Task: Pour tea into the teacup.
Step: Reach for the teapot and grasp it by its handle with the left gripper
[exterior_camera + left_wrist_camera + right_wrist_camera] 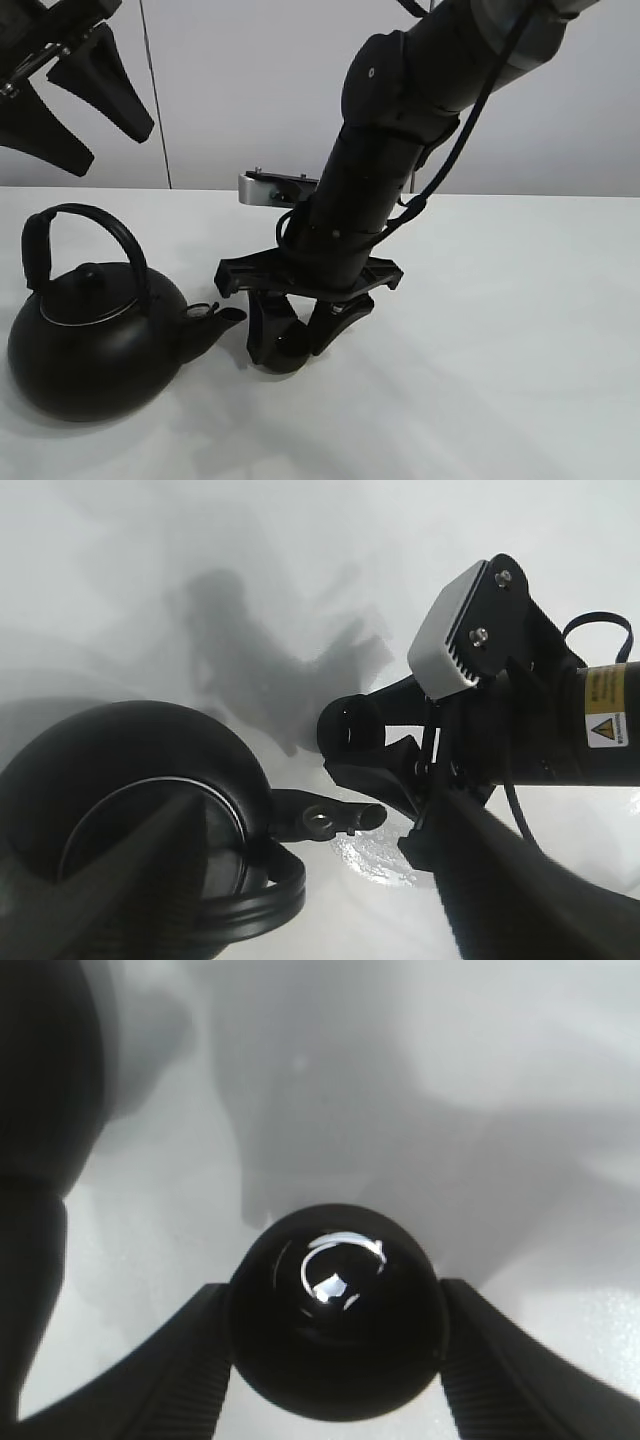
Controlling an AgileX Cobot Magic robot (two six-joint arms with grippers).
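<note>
We count one round matte-black kettle point(95, 350) and one bowl-shaped teacup point(335, 1310). Our right gripper point(291, 346) clamps it; our left gripper point(110, 148) gapes.

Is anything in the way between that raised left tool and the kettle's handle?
Nothing visible. The left tool hangs open above the kettle, whose handle stands clear. The right tool, closed on the teacup, sits beside the spout, not over the handle.

The teacup point(283, 348) is hemmed in by the fingers of the right gripper point(297, 338); its nine o'clock is blocked by the spout point(215, 322) of the kettle point(95, 345), just beside it. One o'clock is taken up by the right arm point(380, 170). Bare table point(500, 350) is left from three to six o'clock
</note>
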